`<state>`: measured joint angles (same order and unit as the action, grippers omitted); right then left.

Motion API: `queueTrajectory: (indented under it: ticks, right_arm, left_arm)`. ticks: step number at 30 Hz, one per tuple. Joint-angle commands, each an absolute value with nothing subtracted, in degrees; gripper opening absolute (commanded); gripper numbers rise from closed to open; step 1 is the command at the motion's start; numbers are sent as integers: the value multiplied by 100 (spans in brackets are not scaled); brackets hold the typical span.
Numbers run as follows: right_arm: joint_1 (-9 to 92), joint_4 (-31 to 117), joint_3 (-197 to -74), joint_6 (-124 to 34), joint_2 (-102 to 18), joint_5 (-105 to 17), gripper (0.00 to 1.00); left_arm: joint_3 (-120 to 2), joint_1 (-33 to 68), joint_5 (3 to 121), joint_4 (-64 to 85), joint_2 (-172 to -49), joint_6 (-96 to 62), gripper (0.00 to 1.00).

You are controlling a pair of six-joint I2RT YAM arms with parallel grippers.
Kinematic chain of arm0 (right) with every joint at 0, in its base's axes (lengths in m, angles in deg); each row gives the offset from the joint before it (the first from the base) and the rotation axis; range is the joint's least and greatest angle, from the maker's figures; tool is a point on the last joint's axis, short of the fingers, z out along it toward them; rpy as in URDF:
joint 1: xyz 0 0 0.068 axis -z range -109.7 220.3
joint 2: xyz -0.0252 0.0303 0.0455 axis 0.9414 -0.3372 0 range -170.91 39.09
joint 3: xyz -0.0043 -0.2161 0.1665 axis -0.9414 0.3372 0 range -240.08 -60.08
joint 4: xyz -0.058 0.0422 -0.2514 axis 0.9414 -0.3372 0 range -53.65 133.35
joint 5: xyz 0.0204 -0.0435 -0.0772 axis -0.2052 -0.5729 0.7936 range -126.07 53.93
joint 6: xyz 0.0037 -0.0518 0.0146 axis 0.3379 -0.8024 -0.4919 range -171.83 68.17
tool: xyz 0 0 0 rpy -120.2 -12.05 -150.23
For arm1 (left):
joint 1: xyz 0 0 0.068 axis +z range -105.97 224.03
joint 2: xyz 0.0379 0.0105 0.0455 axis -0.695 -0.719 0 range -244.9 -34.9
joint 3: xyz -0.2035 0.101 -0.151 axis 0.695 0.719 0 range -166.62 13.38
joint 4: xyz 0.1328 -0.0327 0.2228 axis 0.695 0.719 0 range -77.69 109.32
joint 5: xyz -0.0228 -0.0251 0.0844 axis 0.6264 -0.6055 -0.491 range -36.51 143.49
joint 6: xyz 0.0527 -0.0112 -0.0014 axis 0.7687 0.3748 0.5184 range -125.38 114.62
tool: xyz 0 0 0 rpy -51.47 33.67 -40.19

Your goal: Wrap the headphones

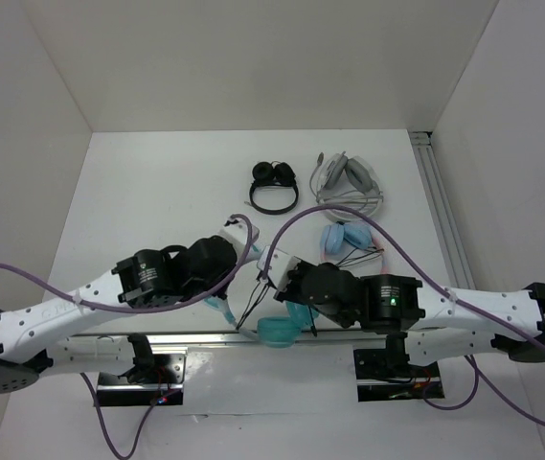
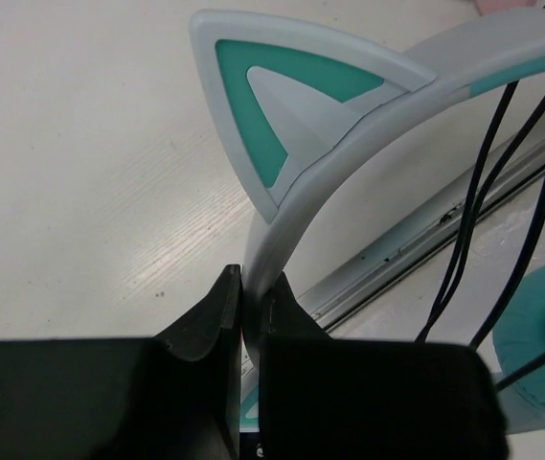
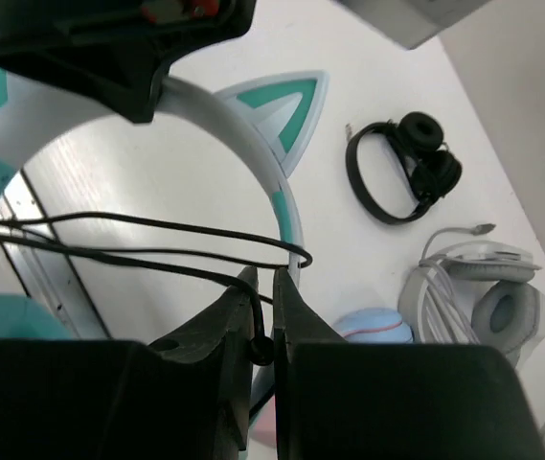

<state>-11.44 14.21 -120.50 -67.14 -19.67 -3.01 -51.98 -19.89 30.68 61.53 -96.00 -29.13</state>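
The headphones, teal with a white-and-teal headband (image 2: 368,144) and a cat ear (image 2: 291,105), hang between my two arms above the near table edge; a teal ear cup (image 1: 277,332) shows below them. My left gripper (image 2: 253,283) is shut on the headband just below the cat ear. Strands of the thin black cable (image 2: 483,192) run over the band toward the ear cup (image 2: 540,350). My right gripper (image 3: 265,278) is shut on the cable (image 3: 157,251), whose end sits between its fingers, close beside the headband (image 3: 286,206).
Small black headphones (image 1: 274,187) and white headphones (image 1: 349,180) lie at the back of the table. Pink-and-blue headphones (image 1: 344,238) lie just beyond my right gripper. A metal rail (image 1: 440,211) runs along the right side, another (image 2: 416,244) along the near edge.
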Motion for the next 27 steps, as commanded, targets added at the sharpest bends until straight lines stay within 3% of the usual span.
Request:
queueTrajectory:
  ticks: [1,12,20,27]
  right_arm:
    - [-1021,2568,-12098,-6896,-1435,1025,0]
    - [-802,2630,-12283,-7327,-1540,1246,5]
    - [805,3130,-11958,-7073,-1733,639,16]
    - [1325,3395,-11958,-6766,-1742,174,20]
  left_arm:
    - [-5201,-2057,3529,6602,-9633,-2436,0]
    - [-5201,-2110,3521,6602,-9836,-2383,0]
    - [-5544,-2110,3082,7059,-10108,-2831,0]
    - [-5597,-2110,3011,7172,-10503,-2884,0]
